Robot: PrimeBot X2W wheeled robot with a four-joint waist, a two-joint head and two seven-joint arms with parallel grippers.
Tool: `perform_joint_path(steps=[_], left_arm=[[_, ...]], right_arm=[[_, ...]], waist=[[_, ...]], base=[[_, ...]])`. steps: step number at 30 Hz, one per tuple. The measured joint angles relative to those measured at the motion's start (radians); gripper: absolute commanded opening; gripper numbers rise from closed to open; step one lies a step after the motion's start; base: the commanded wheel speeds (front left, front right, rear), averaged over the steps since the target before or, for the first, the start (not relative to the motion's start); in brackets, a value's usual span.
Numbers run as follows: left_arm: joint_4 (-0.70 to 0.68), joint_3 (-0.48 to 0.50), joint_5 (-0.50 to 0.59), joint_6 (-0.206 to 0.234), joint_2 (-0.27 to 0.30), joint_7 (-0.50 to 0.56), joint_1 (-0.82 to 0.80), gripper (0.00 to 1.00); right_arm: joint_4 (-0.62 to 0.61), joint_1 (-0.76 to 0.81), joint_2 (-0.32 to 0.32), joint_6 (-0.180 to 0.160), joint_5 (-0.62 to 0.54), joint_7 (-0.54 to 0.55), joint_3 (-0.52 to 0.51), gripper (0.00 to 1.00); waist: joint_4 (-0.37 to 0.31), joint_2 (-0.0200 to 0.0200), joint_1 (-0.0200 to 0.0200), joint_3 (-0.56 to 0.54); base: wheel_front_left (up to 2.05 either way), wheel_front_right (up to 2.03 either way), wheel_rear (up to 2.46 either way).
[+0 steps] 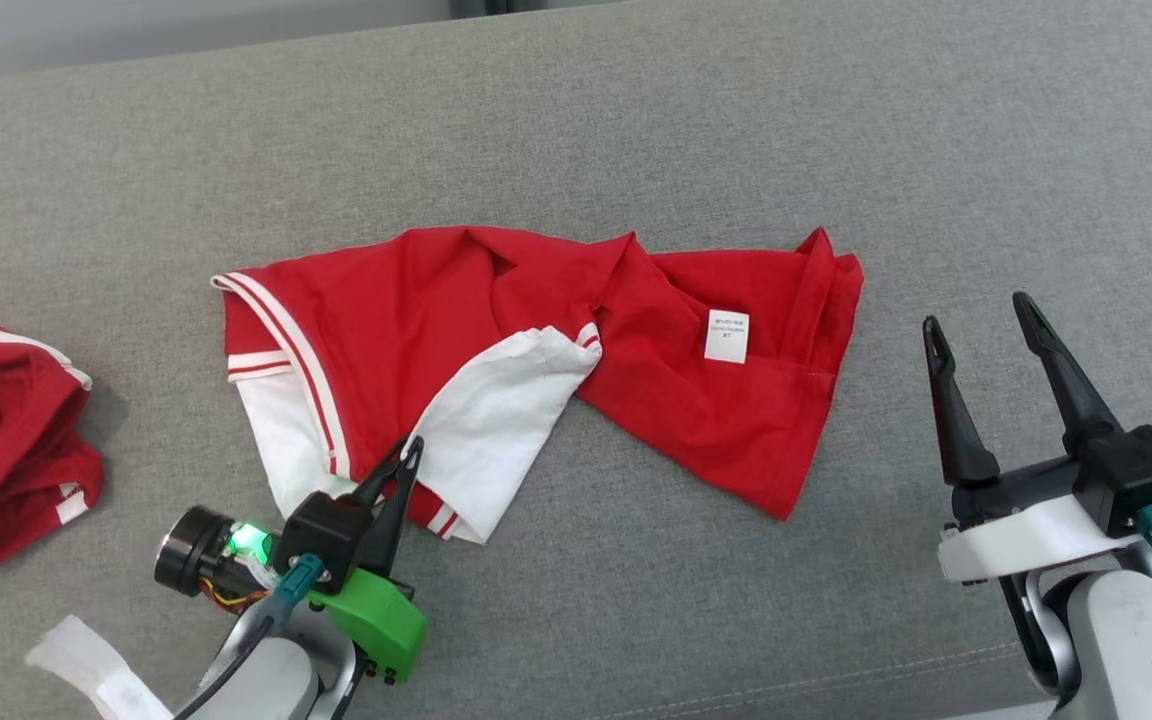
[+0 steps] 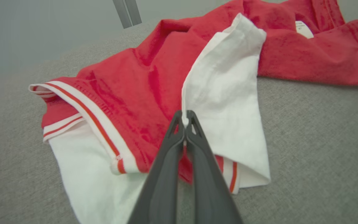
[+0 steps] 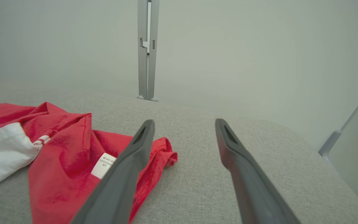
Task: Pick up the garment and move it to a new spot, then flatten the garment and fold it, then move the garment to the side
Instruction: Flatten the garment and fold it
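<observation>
A red garment [image 1: 536,340] with white sleeves and striped trim lies crumpled across the middle of the grey cushion [image 1: 636,130], a white label showing on its right half. My left gripper [image 1: 408,448] is shut on the edge of the white sleeve [image 2: 225,99] at the garment's near left; in the left wrist view the fingertips pinch the sleeve's hem. My right gripper [image 1: 976,320] stands open to the right of the garment, a little off its right edge, with nothing between its fingers [image 3: 138,146]. The garment [image 3: 64,155] lies left of them.
A second red and white garment [image 1: 6,440] lies bunched at the cushion's left edge. A grey post [image 3: 146,49] stands behind the cushion before a pale wall. Bare grey cushion stretches in front of and to the right of the garment.
</observation>
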Motion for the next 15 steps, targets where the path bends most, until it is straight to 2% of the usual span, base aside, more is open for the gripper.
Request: perform_joint_path(steps=[3,8,15], left_arm=[[-0.050,0.005,0.023,0.026,0.019,-0.011,0.001,0.00],[-0.152,0.029,0.057,0.084,0.070,-0.020,0.020,0.00],[-0.222,0.044,0.065,0.117,0.120,-0.017,0.042,0.00]], right_arm=[[0.042,0.024,-0.001,0.000,0.040,0.000,0.020,1.00],[0.125,0.056,-0.040,0.000,0.150,0.000,0.119,1.00],[0.229,0.042,-0.063,0.000,0.374,0.000,0.239,1.00]], waist=[[0.009,0.0000,0.0000,-0.002],[0.027,0.0000,0.0000,-0.003],[0.042,0.0000,0.0000,0.005]], base=[[0.00,0.00,0.00],[0.00,0.00,0.00],[0.00,0.00,0.00]])
